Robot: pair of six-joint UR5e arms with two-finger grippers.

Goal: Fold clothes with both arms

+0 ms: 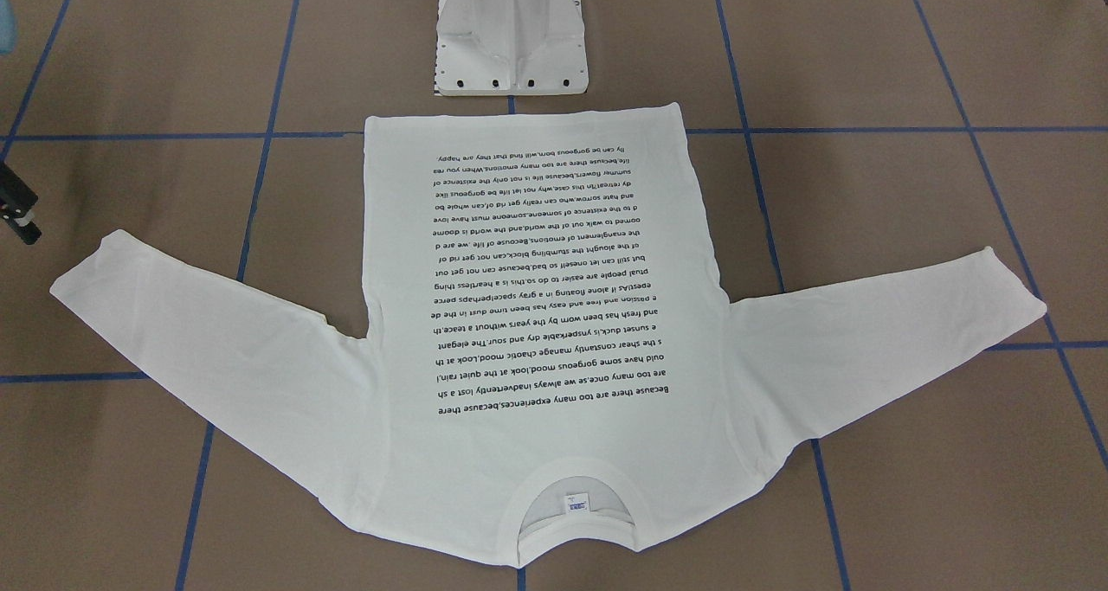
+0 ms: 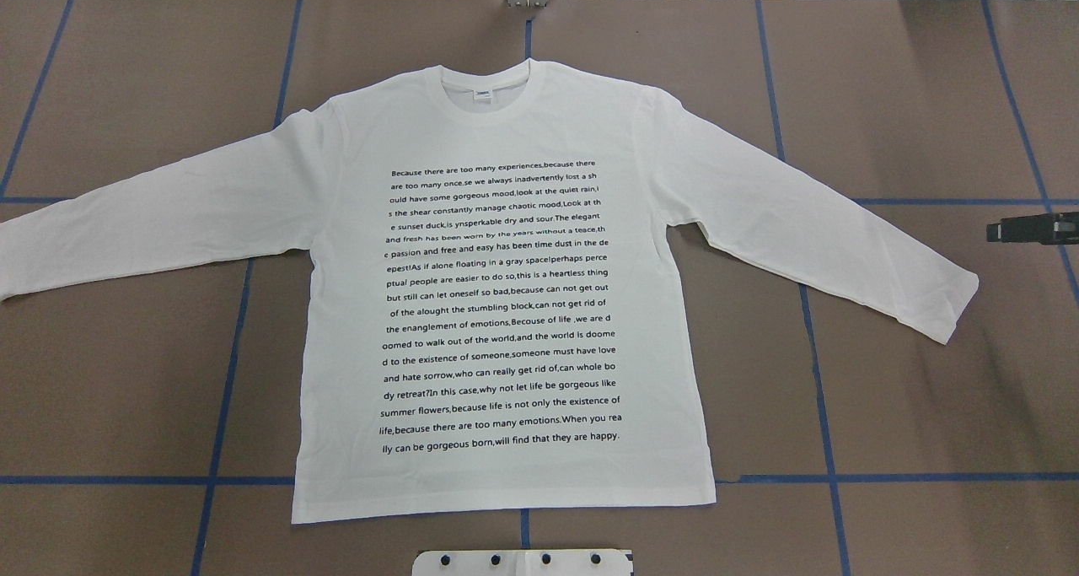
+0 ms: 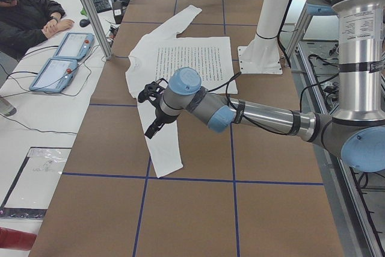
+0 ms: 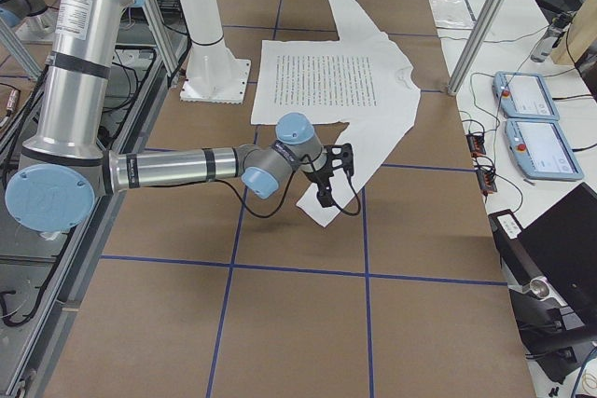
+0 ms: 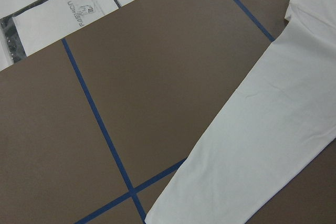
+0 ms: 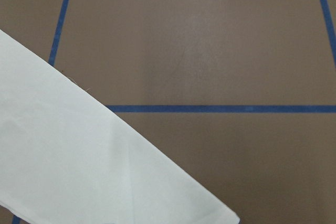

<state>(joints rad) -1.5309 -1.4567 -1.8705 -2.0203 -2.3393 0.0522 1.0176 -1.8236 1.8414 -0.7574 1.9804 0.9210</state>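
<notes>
Shirt [image 2: 506, 306] lying flat mid-frame | we are hovering left gripper [image 3: 151, 129], right gripper [image 4: 326, 195] near its sleeves | finger spread: cannot tell

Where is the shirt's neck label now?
In the overhead view, the label sits inside the neckline of the T-shirt, at its far end, opposite the pedestal base.

We see bare table [image 2: 927, 95] on all sides of the flat shirt [image 2: 506, 306]. Only the pedestal [image 1: 511, 37] stands close, just beside the hem. The right gripper [image 2: 999, 231] hangs near the right cuff.
</notes>
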